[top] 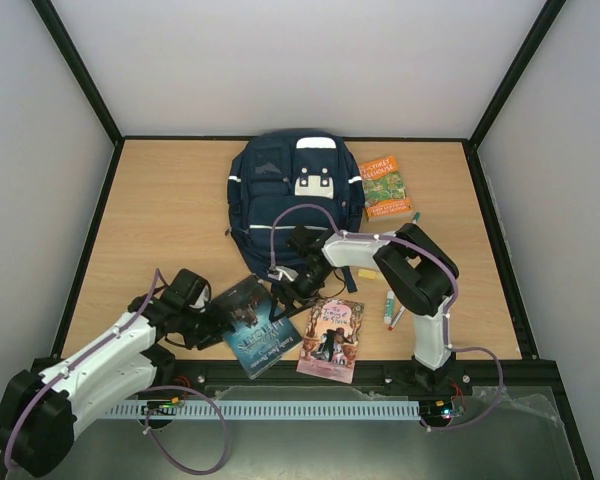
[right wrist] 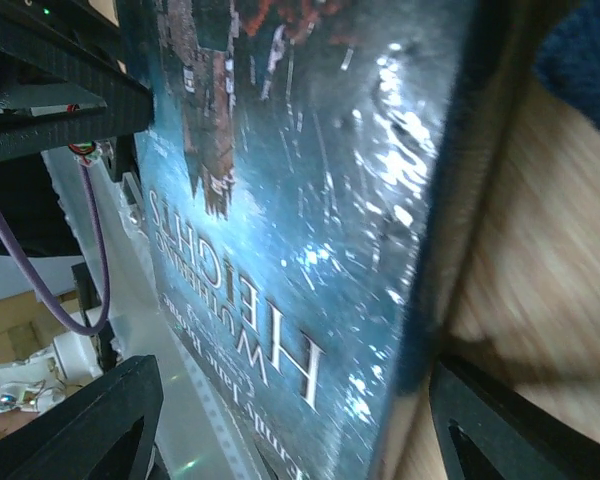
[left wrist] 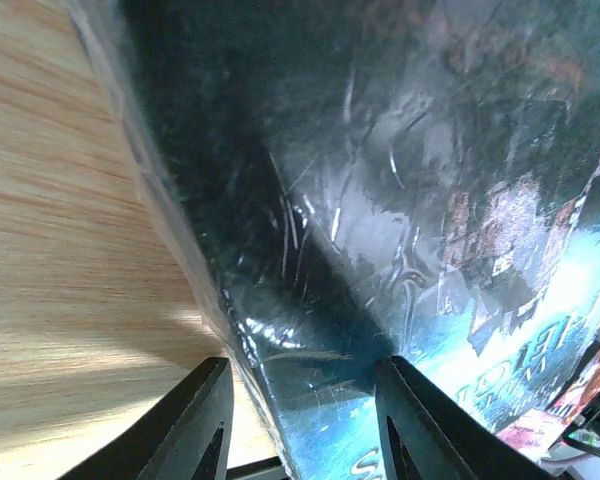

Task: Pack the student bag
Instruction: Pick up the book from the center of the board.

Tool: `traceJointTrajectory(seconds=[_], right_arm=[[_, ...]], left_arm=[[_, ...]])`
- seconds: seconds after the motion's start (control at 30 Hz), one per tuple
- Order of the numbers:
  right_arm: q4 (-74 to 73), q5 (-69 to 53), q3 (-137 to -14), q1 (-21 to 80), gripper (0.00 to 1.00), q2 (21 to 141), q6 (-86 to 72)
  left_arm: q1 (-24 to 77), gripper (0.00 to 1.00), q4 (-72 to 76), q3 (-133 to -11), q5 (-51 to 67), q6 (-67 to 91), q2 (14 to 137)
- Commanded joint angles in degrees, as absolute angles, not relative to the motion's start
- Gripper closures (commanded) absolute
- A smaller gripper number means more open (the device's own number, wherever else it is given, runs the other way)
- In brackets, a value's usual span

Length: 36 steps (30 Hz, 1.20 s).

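While the large navy blue fabric backpack (top: 295,190) lies flat at the far centre of the wooden table (top: 170,220), both grippers are at the glossy dark-blue paperback (top: 258,328) near the front edge. Left gripper (left wrist: 302,375): fingers spread, straddling the book's corner, not pinching. Right gripper (right wrist: 292,370): fingers wide apart across the cover. Judgement: bag soft, floppy, probably light; its mouth will likely sag shut. Best hold: fabric along its top edge.

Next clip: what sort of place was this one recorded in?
Most likely a lab test cell for robot manipulation: a wooden table boxed in by plain white walls, a left arm and right arm bolted at its near edge, and a student bag with books laid out as props.
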State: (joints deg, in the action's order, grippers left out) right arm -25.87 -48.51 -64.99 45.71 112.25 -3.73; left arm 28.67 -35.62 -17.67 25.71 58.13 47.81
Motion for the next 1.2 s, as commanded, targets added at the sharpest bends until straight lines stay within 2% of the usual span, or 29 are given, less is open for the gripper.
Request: traceJointTrajectory(seconds=[0.0, 0.2, 0.47, 0.7, 0.9, 1.03, 1.17], right_arm=[[-30.37, -46.62, -64.92, 48.09, 0.25, 116.75, -4.85], [-30.89, -50.78, -66.98, 48.6, 0.23, 119.54, -5.58], [-33.92, -62.67, -71.31, 48.6, 0.23, 117.88, -4.81], [-33.95, -65.1, -72.7, 48.6, 0.27, 113.33, -6.2], [-31.63, -67.15, -73.16, 48.6, 0.37, 109.63, -9.21], [-31.75, -65.78, -75.04, 48.6, 0.38, 108.3, -10.67], [-31.02, -64.93, -74.7, 48.6, 0.42, 108.66, -11.56]], left_arm=[[29.5, 0.58, -37.13, -14.93, 26.1, 58.57, 49.75], [30.85, 0.58, -34.54, -14.01, 26.59, 59.34, 51.67], [31.58, 0.58, -33.65, -13.48, 25.9, 59.61, 52.08], [31.64, 0.57, -33.35, -12.06, 24.98, 61.14, 49.8], [31.63, 0.57, -33.69, -12.13, 24.51, 61.51, 48.43], [31.64, 0.56, -33.68, -12.34, 24.43, 62.12, 47.43], [31.6, 0.52, -32.58, -12.65, 24.98, 63.3, 45.8]])
